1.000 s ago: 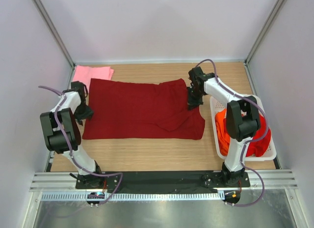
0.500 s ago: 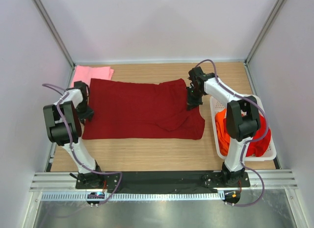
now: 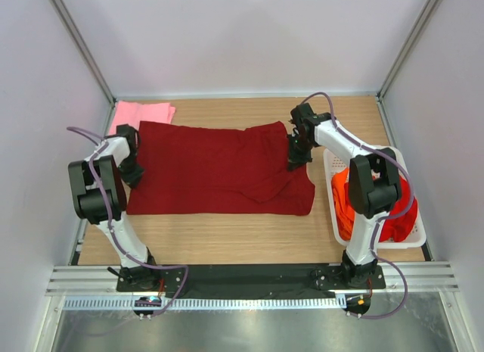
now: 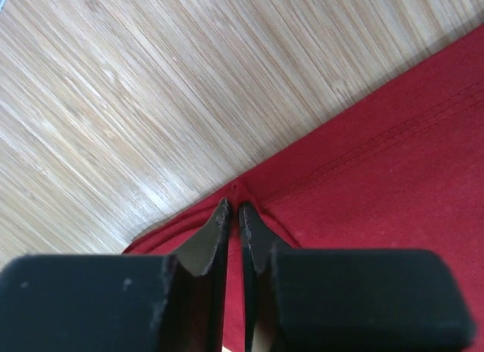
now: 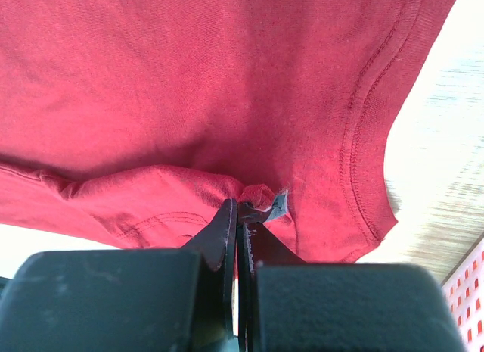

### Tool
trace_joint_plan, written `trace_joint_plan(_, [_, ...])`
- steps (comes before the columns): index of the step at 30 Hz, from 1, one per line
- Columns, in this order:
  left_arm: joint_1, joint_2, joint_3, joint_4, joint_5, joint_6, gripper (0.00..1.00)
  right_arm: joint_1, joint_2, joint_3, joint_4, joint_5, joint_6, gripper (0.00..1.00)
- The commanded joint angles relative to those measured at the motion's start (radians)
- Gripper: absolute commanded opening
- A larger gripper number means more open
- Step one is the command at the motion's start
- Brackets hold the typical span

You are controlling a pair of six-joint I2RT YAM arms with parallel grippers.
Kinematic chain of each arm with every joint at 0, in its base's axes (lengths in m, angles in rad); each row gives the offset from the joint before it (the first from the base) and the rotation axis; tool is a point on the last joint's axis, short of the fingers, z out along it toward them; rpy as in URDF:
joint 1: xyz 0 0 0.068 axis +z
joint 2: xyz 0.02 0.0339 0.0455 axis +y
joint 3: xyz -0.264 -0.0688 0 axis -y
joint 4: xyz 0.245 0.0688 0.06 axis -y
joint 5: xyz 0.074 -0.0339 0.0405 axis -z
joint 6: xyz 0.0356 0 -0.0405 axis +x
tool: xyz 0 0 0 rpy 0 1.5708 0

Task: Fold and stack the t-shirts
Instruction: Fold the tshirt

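Note:
A dark red t-shirt (image 3: 219,174) lies spread flat across the middle of the table. My left gripper (image 3: 134,174) sits at its left edge. In the left wrist view its jaws (image 4: 234,208) are shut on a small pinch of the shirt's hem (image 4: 378,193). My right gripper (image 3: 296,160) is at the shirt's right end near the collar. In the right wrist view it (image 5: 239,207) is shut on a bunched fold of the same cloth (image 5: 189,79). A folded light pink t-shirt (image 3: 142,113) lies at the back left. Orange (image 3: 342,189) and bright red (image 3: 399,207) t-shirts lie crumpled in the basket.
A white slotted basket (image 3: 330,169) stands at the right, beside the right arm. Bare wooden table (image 3: 227,235) runs in front of the dark red shirt. Enclosure walls stand close on the left, right and back.
My left gripper has slid in to the shirt's left edge and closed on the hem. The right gripper has stayed shut in place on the cloth.

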Motion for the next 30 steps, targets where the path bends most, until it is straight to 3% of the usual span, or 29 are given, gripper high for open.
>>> trace_joint_plan(1, [-0.019,-0.053,0.006,-0.004,-0.07,-0.003,0.1,-0.002,-0.056,0.014,-0.004,0.006,-0.001,0.01])
trace_joint_plan(2, [-0.022,-0.061,0.001,-0.003,-0.069,-0.003,0.18,-0.003,-0.064,0.012,-0.005,0.006,0.0,0.01])
trace_joint_plan(4, [-0.024,-0.068,-0.009,0.003,-0.069,-0.003,0.18,-0.003,-0.07,0.011,-0.004,0.006,0.004,0.01])
trace_joint_plan(7, [-0.022,-0.059,-0.008,0.008,-0.07,0.004,0.14,-0.002,-0.07,0.011,-0.007,0.002,0.005,0.01])
trace_joint_plan(11, [-0.025,-0.058,-0.008,0.011,-0.072,0.007,0.0,-0.002,-0.081,0.012,-0.013,0.005,0.005,0.01])
trace_joint_plan(22, [-0.036,-0.176,0.0,-0.015,-0.073,-0.011,0.0,-0.025,-0.189,0.003,-0.025,0.121,0.086,0.01])
trace_joint_plan(30, [-0.036,-0.139,0.04,-0.027,-0.075,0.003,0.0,-0.041,-0.142,0.04,-0.027,0.089,0.08,0.01])
